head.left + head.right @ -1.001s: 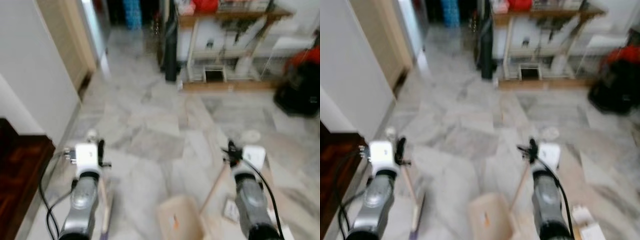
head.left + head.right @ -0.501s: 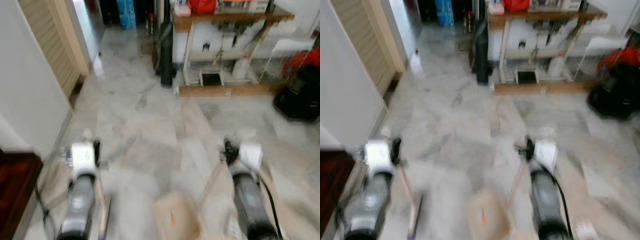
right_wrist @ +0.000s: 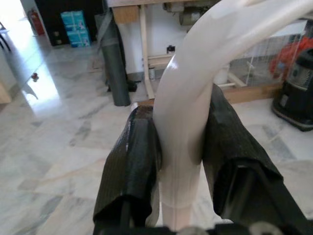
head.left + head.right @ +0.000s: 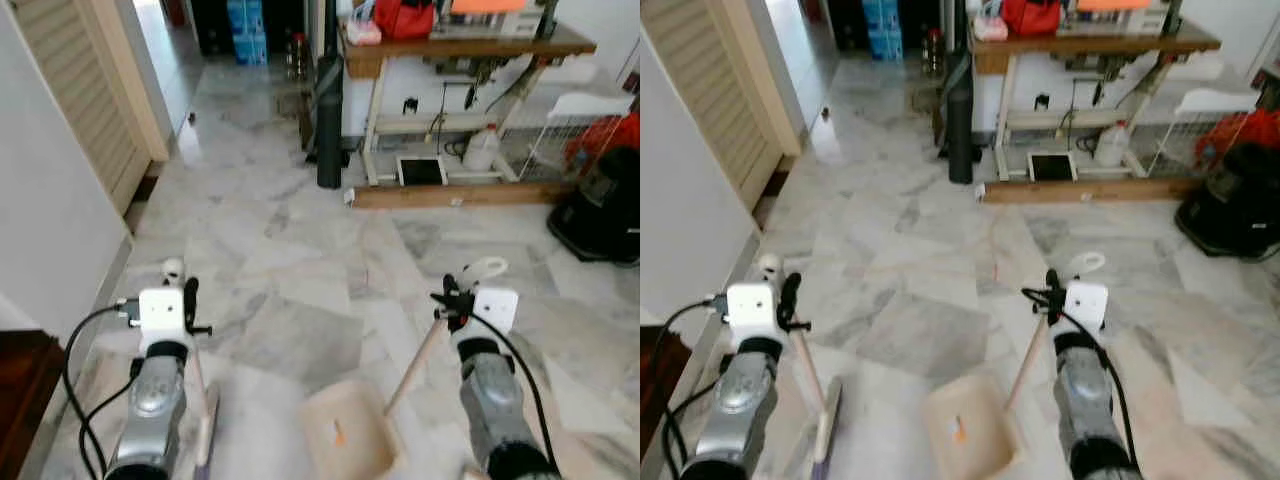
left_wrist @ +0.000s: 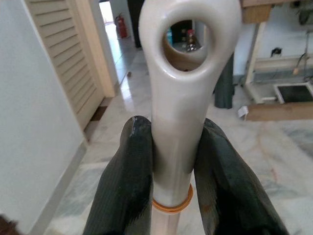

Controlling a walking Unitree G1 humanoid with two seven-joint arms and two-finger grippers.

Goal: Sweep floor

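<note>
The left gripper (image 5: pixel 172 166) is clamped on the pale handle of a broom (image 4: pixel 203 420), whose head sits on the marble floor (image 4: pixel 300 260) at about 7 o'clock. The right gripper (image 3: pixel 178 152) pinches the looped handle of a beige dustpan (image 4: pixel 345 440), resting on the floor at 6 o'clock. A wooden workbench (image 4: pixel 460 45) stands at 1 o'clock.

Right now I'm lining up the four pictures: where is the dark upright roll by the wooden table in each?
Left eye view: dark roll upright at wooden table's end, across the floor.
Right eye view: dark roll, same place.
Left wrist view: dark roll behind broom handle, by table leg.
Right wrist view: dark roll behind dustpan handle.
Shared landmark: wooden table.
</note>
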